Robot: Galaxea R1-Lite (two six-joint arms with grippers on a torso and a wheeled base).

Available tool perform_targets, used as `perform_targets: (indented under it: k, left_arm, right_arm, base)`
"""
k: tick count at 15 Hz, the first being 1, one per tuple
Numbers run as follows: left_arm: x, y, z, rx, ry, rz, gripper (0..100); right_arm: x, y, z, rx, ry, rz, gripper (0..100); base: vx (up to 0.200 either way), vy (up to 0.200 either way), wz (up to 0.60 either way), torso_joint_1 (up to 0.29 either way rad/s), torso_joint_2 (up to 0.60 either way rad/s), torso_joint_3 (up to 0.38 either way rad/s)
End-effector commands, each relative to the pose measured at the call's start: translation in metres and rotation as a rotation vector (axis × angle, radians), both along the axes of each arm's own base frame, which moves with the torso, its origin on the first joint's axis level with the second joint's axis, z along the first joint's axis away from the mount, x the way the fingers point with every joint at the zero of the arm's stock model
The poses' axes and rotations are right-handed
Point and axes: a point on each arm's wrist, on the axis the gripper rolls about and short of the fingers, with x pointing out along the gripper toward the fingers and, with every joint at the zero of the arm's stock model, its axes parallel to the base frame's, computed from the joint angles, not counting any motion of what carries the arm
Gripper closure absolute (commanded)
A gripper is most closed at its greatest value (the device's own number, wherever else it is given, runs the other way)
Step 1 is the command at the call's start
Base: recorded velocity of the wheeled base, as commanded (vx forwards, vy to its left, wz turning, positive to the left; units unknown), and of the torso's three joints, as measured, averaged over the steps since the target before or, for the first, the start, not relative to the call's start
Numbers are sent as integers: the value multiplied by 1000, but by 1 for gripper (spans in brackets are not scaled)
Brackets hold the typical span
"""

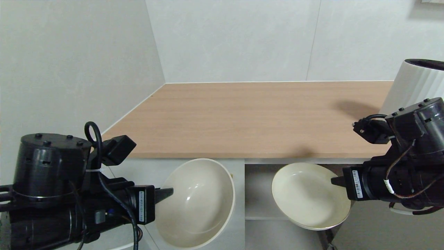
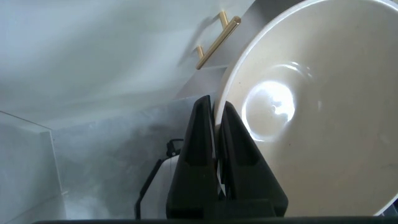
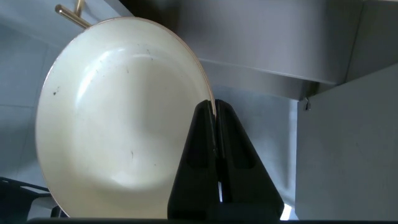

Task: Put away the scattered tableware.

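Note:
A large cream bowl (image 1: 197,203) hangs in front of the wooden counter's front edge, tilted toward me. My left gripper (image 1: 166,193) is shut on its left rim; in the left wrist view the bowl (image 2: 317,106) has its rim pinched between the black fingers (image 2: 202,134). To the right, a cream plate (image 1: 308,194) is held tilted in the same way, and my right gripper (image 1: 337,181) is shut on its right rim. In the right wrist view the plate (image 3: 118,106) has its edge clamped between the fingers (image 3: 202,146).
The wooden counter (image 1: 249,118) stretches behind, bounded by white walls at the back and left. A white ribbed container (image 1: 414,85) stands at its right end. Below the counter are white cabinet fronts with a brass handle (image 2: 217,40).

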Motion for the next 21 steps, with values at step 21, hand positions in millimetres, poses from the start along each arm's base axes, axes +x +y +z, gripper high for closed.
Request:
perform_targets:
  k: [21]
  left_arm:
    - [0, 0, 0, 0, 1, 0, 100]
  right_arm:
    - [4, 2, -8, -20, 27, 1, 100]
  base:
    - [0, 0, 0, -78, 260, 175]
